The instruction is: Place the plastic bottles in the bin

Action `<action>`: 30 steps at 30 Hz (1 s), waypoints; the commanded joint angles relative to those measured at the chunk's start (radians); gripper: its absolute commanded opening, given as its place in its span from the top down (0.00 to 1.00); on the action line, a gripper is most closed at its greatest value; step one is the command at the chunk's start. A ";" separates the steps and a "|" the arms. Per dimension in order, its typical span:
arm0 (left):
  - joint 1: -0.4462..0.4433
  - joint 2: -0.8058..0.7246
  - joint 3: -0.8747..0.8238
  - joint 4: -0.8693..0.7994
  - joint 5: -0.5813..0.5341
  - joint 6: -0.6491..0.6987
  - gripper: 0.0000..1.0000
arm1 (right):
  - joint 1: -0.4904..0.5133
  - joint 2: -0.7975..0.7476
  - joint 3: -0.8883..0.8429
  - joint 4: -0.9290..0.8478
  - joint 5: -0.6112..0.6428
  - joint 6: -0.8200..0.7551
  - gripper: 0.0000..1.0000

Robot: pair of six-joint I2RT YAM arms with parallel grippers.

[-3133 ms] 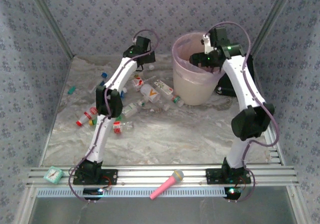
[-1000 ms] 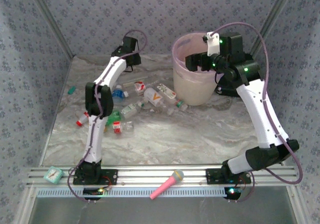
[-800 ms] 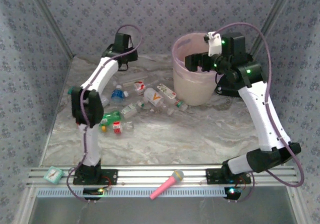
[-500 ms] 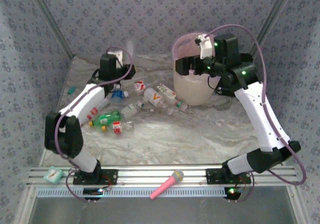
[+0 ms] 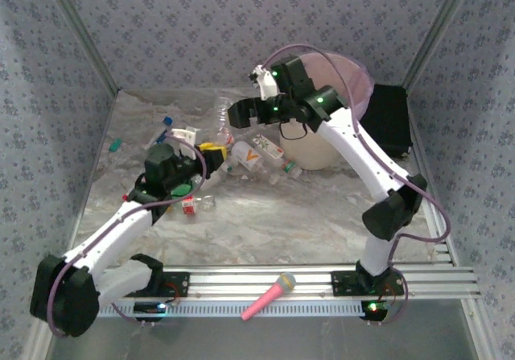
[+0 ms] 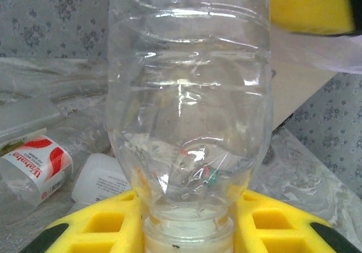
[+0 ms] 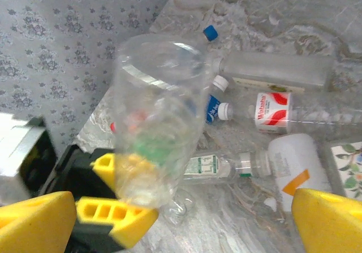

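My left gripper (image 6: 186, 230) is shut on the neck of a clear plastic bottle (image 6: 186, 94), which stands base-up above the yellow fingers (image 6: 90, 227). From above, that left gripper (image 5: 211, 147) holds the clear bottle (image 5: 221, 110) over the table's left middle. My right gripper (image 5: 235, 117) is open just right of the bottle's upper end, and one of its fingers (image 6: 311, 7) shows beside it. Its wrist view looks down on the bottle (image 7: 158, 111) between the wide-apart fingers (image 7: 328, 219) of the right gripper (image 7: 181, 224). The cream bin (image 5: 310, 149) with its pink liner stands behind the right arm.
More bottles lie under the grippers: a white one with an orange label (image 7: 294, 162), a red-labelled one (image 7: 271, 111), a green-labelled one (image 7: 226, 165) and a blue-capped one (image 7: 210, 33). A black box (image 5: 390, 118) stands right of the bin. A pink microphone (image 5: 269, 295) lies on the front rail.
The left arm swung up and toward the table's middle, carrying the clear bottle. The right arm left the bin's mouth and moved left to the bottle's upper end.
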 commanded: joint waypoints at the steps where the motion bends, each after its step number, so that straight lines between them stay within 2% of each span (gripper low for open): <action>1: -0.007 -0.040 -0.018 0.087 0.015 0.025 0.78 | 0.004 0.032 0.053 0.047 -0.045 0.038 0.00; 4: -0.013 -0.036 -0.004 0.069 0.033 0.042 0.78 | 0.008 0.058 0.066 0.080 -0.100 0.056 0.00; 11: -0.033 0.000 0.004 0.086 0.045 0.052 0.78 | 0.004 0.129 0.144 0.063 -0.136 0.068 0.01; 18: -0.036 0.016 0.009 0.098 0.027 0.050 0.79 | 0.005 0.147 0.151 0.058 -0.185 0.057 0.19; 23: -0.040 0.025 0.013 0.098 0.028 0.057 0.79 | 0.001 0.157 0.154 0.060 -0.191 0.050 0.37; 25: -0.039 0.027 0.016 0.093 0.028 0.057 0.78 | -0.001 0.161 0.160 0.059 -0.193 0.048 0.40; 27: -0.041 0.031 0.018 0.089 0.022 0.052 0.76 | -0.003 0.162 0.164 0.060 -0.193 0.046 0.43; 30: -0.043 0.035 0.021 0.086 0.012 0.041 0.67 | -0.005 0.159 0.166 0.064 -0.188 0.040 0.46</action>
